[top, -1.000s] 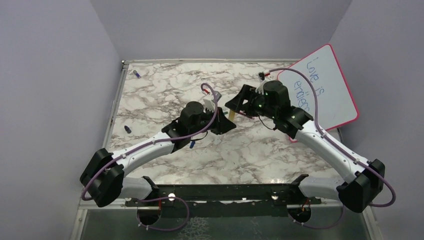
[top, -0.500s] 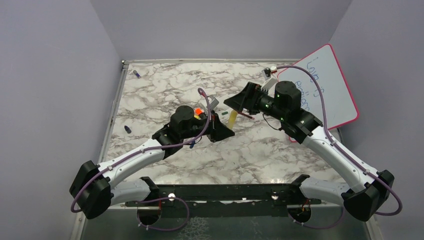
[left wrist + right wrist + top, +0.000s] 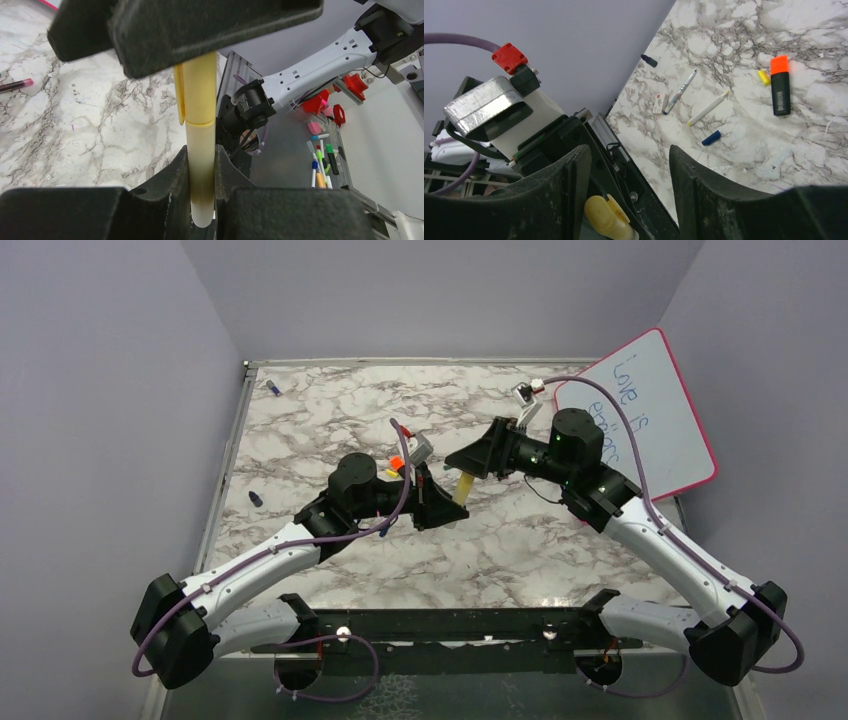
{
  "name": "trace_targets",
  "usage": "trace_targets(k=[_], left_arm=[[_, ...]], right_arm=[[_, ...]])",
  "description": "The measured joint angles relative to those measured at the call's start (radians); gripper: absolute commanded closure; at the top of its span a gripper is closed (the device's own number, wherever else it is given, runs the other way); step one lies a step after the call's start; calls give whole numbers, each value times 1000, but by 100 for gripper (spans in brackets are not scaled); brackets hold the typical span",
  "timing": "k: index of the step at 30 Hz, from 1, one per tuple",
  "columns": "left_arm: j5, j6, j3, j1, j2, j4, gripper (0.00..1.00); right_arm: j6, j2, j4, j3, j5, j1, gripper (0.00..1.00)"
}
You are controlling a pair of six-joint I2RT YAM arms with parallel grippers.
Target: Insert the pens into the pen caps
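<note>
Two grippers meet at one yellow pen (image 3: 201, 150), held off the marble worktop (image 3: 300, 430) a little to the right of the black highlighter (image 3: 780, 87) with the orange end, on the side toward the pink-framed whiteboard (image 3: 655, 410). The left gripper (image 3: 445, 508) is clenched on the lower barrel of the pen, with a finger pressed against each side. Above that grasp a seam shows where a clipped cap (image 3: 197, 95) of the same yellow sits on the barrel. The cap's top end is hidden behind the right gripper (image 3: 626, 165). In the right wrist view this gripper's jaws stand wider than the cap, which lies close to one finger, so it looks released. Several other task things lie on the worktop around the highlighter. In the right wrist view, a loose yellow cap (image 3: 764, 76) lies just beside the orange end, a white pen with a yellow tip (image 3: 708, 108) lies to the highlighter's left, and a blue cap (image 3: 711, 138) lies near that pen's tip. Farther left of the highlighter are a blue-tipped white pen (image 3: 680, 92) and, near the worktop's edge, a dark cap (image 3: 649, 60). A dark red pen (image 3: 15, 85) shows at the left edge of the left wrist view, and its place relative to the highlighter cannot be told.
</note>
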Motion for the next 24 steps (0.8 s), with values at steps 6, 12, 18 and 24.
trace_targets(k=[6,12,18,24], left_arm=[[23,-4,-2,0,0,-11,100],[43,-19,-3,0,0,-24,100],[69,-71,5,-5,5,-35,100],[91,-92,51,-9,29,-83,100]], right_arm=[[14,-28,25,-55,-43,0,63],[18,-64,72,-96,-91,1,85],[13,-69,140,-117,-145,-6,96],[29,-72,198,-141,-187,-23,99]])
